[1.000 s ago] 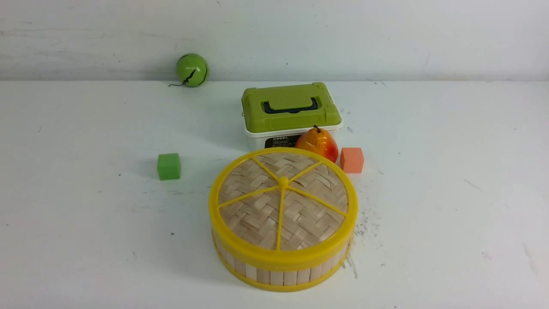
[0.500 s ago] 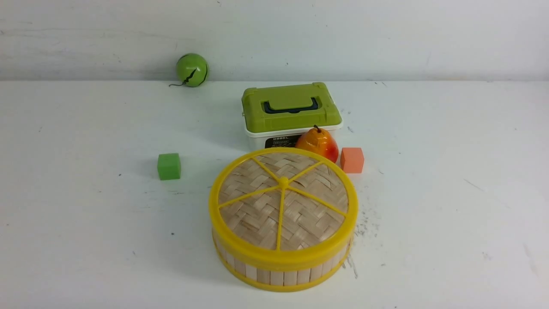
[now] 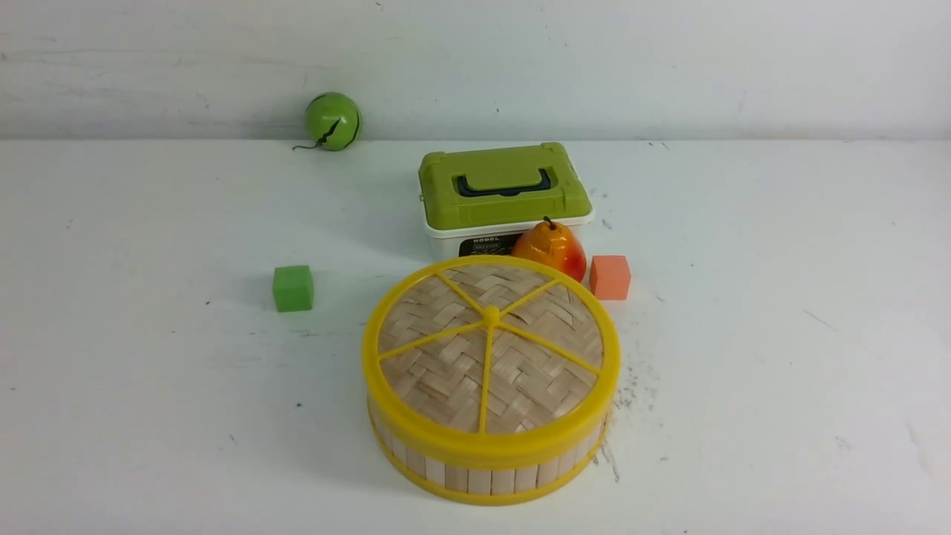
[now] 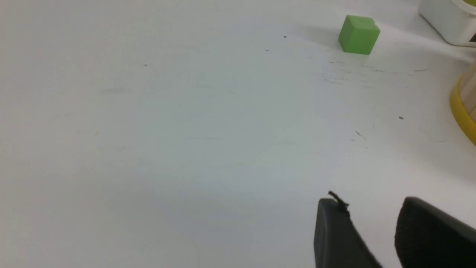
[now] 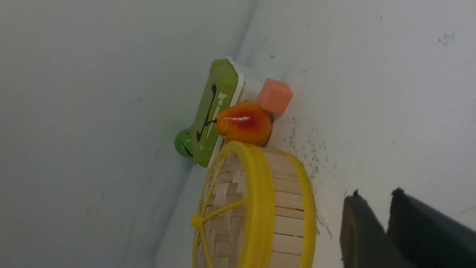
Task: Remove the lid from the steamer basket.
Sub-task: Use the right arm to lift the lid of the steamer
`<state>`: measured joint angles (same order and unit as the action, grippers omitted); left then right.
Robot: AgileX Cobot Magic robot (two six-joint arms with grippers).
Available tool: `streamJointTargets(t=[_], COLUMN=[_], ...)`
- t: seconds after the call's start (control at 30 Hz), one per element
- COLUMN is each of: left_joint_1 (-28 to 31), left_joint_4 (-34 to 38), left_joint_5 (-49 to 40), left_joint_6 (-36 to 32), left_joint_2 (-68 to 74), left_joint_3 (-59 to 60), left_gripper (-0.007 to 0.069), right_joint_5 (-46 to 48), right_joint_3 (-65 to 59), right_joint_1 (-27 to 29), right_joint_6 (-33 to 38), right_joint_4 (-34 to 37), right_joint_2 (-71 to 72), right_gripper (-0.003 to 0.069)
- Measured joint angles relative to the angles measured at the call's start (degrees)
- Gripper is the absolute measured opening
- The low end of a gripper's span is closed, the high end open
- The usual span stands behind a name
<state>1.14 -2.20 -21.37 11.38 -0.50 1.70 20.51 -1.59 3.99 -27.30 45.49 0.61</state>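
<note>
Checking clearance around the steamer basket (image 3: 490, 475): it sits on the white surface (image 3: 780, 371), near side, about mid-width. Lid (image 3: 490, 357) is on, seated level, its yellow rim flush over the basket's top rim all round.

Bare surface lies left, right and on the near side of the basket. The far side is crowded:
- white box with green top (image 3: 504, 186) directly behind the basket
- pear (image 3: 550, 249) just behind its far-right rim, contact can't tell
- orange cube (image 3: 610, 277) just right of the pear
- green cube (image 3: 292, 288) well off to the basket's far-left
- green ball (image 3: 332, 121) far behind the basket, at the wall

Lid is round, so it has no long axis. It lies flat with the centre knob (image 3: 490, 316) pointing straight up, and one spoke runs from the knob toward the near rim.

Left end effector (image 4: 372, 203): fingers clearly parted, nothing between them, over bare surface left of the basket and apart from it.

Right end effector (image 5: 375, 193): fingers parted by a narrow gap, nothing held, beside the basket's right wall, not touching.
</note>
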Motion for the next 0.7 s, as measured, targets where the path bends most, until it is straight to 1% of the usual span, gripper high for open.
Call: streamJointTargets(t=[0.07,0.17,0.23,0.27,0.3,0.33,0.37,0.43,0.47,0.53,0.57,0.67,0.7], left_joint_1=[0.0,0.0,0.0,0.0,0.0,0.0,0.0,0.0,0.0,0.0,0.0,0.0,0.0], left_joint_4=[0.0,0.0,0.0,0.0,0.0,0.0,0.0,0.0,0.0,0.0,0.0,0.0,0.0], left_joint_5=[0.0,0.0,0.0,0.0,0.0,0.0,0.0,0.0,0.0,0.0,0.0,0.0,0.0], left_joint_6=[0.0,0.0,0.0,0.0,0.0,0.0,0.0,0.0,0.0,0.0,0.0,0.0,0.0], left_joint_2=[0.0,0.0,0.0,0.0,0.0,0.0,0.0,0.0,0.0,0.0,0.0,0.0,0.0], left_joint_3=[0.0,0.0,0.0,0.0,0.0,0.0,0.0,0.0,0.0,0.0,0.0,0.0,0.0], left_gripper=[0.0239,0.0239,0.0239,0.0239,0.0239,0.0239,0.0239,0.0239,0.0239,0.0239,0.0239,0.0239,0.0239], right_joint_5=[-0.05,1.11,4.74,4.74,8.46,12.0,17.03,25.82,26.63,34.4,37.27,44.35,45.69], right_joint_3=[0.06,4.18,10.96,11.71,17.61,21.35,28.48,39.18,39.18,50.13,54.67,67.72,70.18], right_joint_1=[0.0,-0.83,-1.54,-1.54,-1.65,-1.65,-1.65,-1.92,-1.99,-3.37,-4.16,-7.76,-8.95], right_joint_6=[2.06,12.66,23.81,24.72,30.96,35.26,40.23,47.4,47.99,52.36,53.24,53.79,53.79], right_joint_4=[0.72,0.87,0.33,0.18,-1.38,-2.72,-5.06,-8.88,-9.22,-12.72,-14.05,-17.64,-18.83], right_joint_2=[0.0,0.0,-2.87,-3.36,-7.8,-10.94,-16.1,-25.12,-26.0,-34.93,-38.68,-49.83,-53.18], right_gripper=[0.0126,0.0127,0.0108,0.0105,0.0076,0.0054,0.0013,-0.0018,-0.0018,-0.0022,-0.0021,-0.0018,-0.0017])
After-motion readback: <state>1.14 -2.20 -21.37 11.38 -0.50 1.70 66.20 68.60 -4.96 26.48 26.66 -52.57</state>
